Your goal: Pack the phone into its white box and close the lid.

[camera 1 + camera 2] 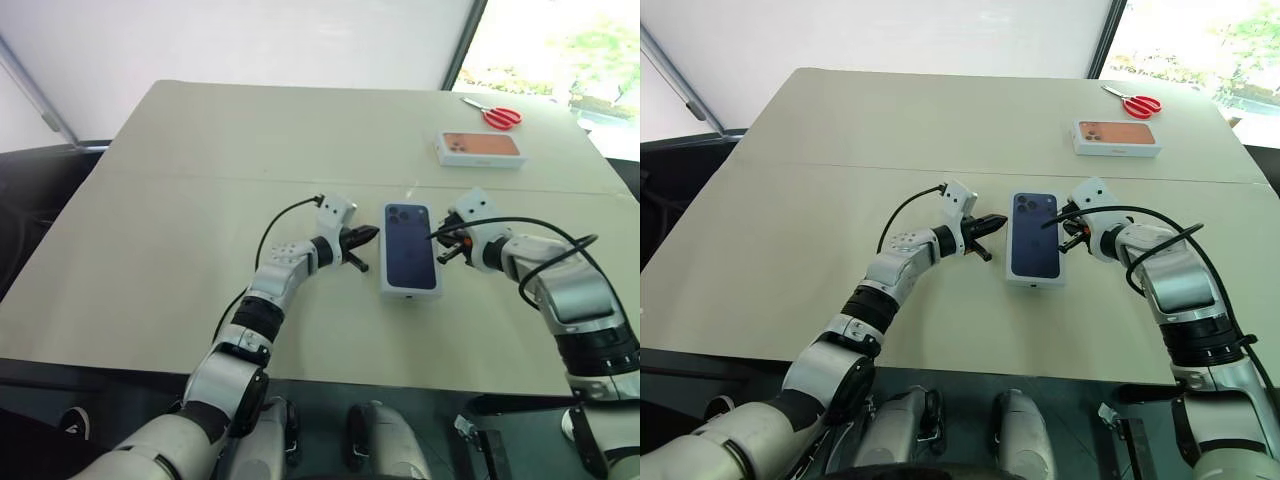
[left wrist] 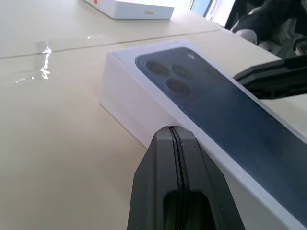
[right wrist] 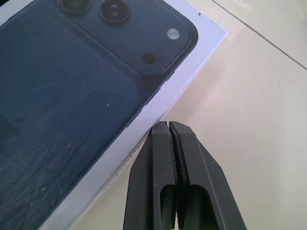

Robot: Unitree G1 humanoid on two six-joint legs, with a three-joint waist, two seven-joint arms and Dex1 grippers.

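Head views: you see the lid [image 1: 411, 248] closed on the table [image 1: 200, 180], hiding the box and phone beneath; left gripper [image 1: 372, 235] and right gripper [image 1: 437, 238] flank it, both pinched shut, empty. Left wrist view: your shut fingers [image 2: 177, 182] meet the lid's side. Right wrist view: the lid is cut off by the frame.

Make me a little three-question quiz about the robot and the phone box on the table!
1. True or false: the lid with the blue phone picture is on its box.
2. Which has its fingers shut: A) left gripper alone, B) right gripper alone, C) both?
3. What red thing lies beyond the orange-picture box?

Key: 1 true. 2 C. 3 the scissors.
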